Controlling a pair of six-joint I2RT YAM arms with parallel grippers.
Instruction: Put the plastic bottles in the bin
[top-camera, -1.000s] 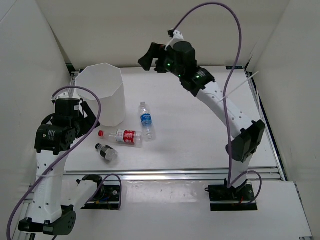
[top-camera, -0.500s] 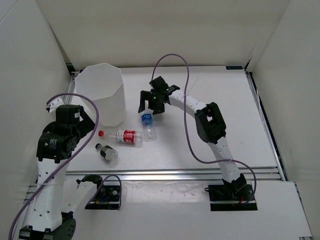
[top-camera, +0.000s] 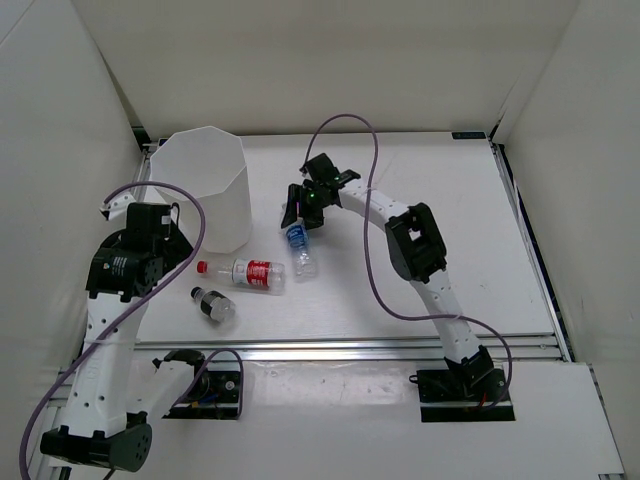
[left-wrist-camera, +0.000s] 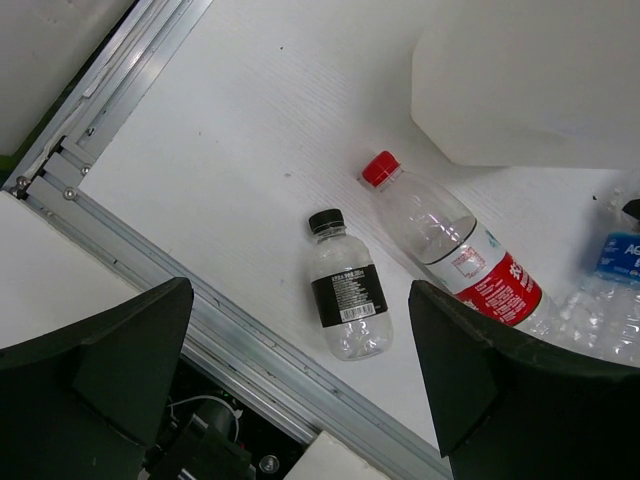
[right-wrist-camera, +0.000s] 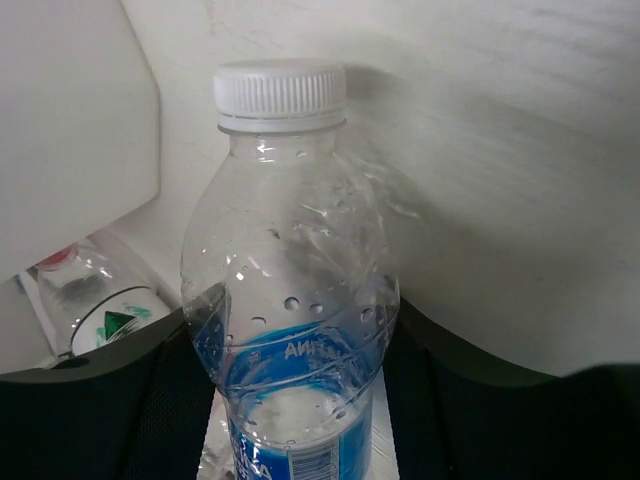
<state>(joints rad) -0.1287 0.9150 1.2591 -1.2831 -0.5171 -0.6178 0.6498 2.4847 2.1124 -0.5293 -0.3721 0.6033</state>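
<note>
Just right of the bin (top-camera: 215, 215), toward the far left of the counter (top-camera: 400, 290), the right pincer (top-camera: 301, 212) has its fingers (right-wrist-camera: 120, 400) pressed on either side of the blue bottle (top-camera: 298, 248), at the top of its label. That bottle lies on its side. Its long axis runs roughly from the far edge toward the near edge, with the white cap at the far end, and the fingers sit across the axis rather than along it. This looks like a grip just made, with the bottle not yet off the counter.

The bin stands to the left of the pinched bottle and rises well above it. The carry therefore probably needs a lift first, then a short move left over the rim.

The left pincer (left-wrist-camera: 298, 300) is spread wide and holds nothing. It hangs over the near left part of the counter, above the short bottle (top-camera: 212, 305) and the red bottle (top-camera: 245, 271). Both lie flat, the red one with its cap toward the left edge. The left arm is the nearer one for those two.
</note>
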